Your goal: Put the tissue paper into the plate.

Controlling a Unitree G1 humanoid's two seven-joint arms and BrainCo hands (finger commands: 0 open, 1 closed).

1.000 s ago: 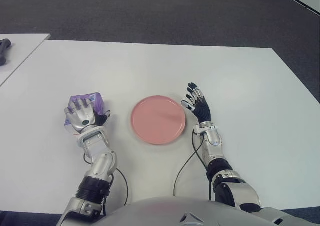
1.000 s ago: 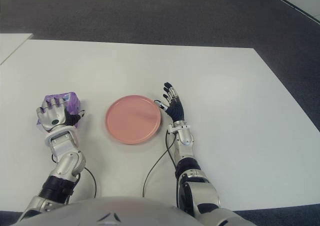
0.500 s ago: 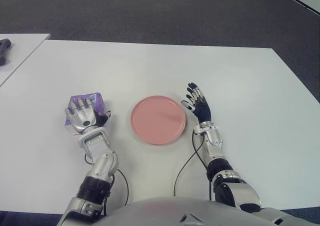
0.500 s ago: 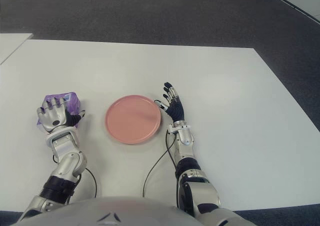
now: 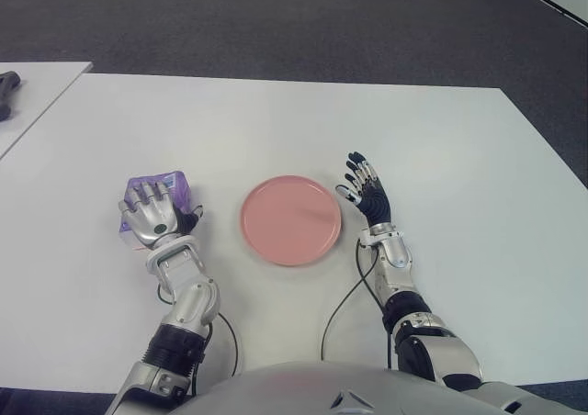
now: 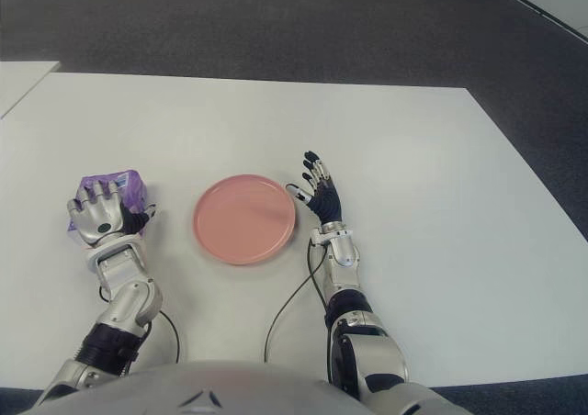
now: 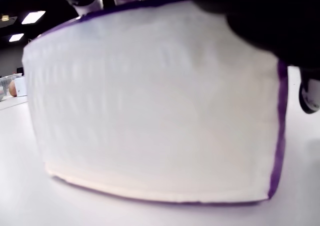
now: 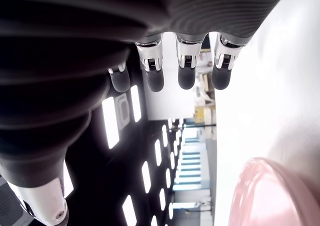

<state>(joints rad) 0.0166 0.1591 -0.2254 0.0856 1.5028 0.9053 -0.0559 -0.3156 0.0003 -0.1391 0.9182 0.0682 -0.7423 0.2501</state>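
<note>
A purple tissue pack (image 5: 175, 185) sits on the white table (image 5: 276, 121), left of the pink plate (image 5: 291, 219). My left hand (image 5: 149, 211) lies over the pack with its fingers spread. In the left wrist view the pack (image 7: 150, 106) fills the picture, its white face edged in purple and standing on the table. My right hand (image 5: 366, 190) shows just right of the plate's rim, fingers spread and holding nothing. The right wrist view shows those straight fingers (image 8: 186, 66) and the plate's edge (image 8: 260, 196).
A second white table (image 5: 37, 94) stands at the far left with a dark object (image 5: 7, 89) on it. Black cables (image 5: 344, 296) trail from both wrists across the near table. Dark carpet lies beyond the table's far edge.
Almost nothing differs. Both hands have shifted by a few pixels only, and the pack stays under the left hand on the table.
</note>
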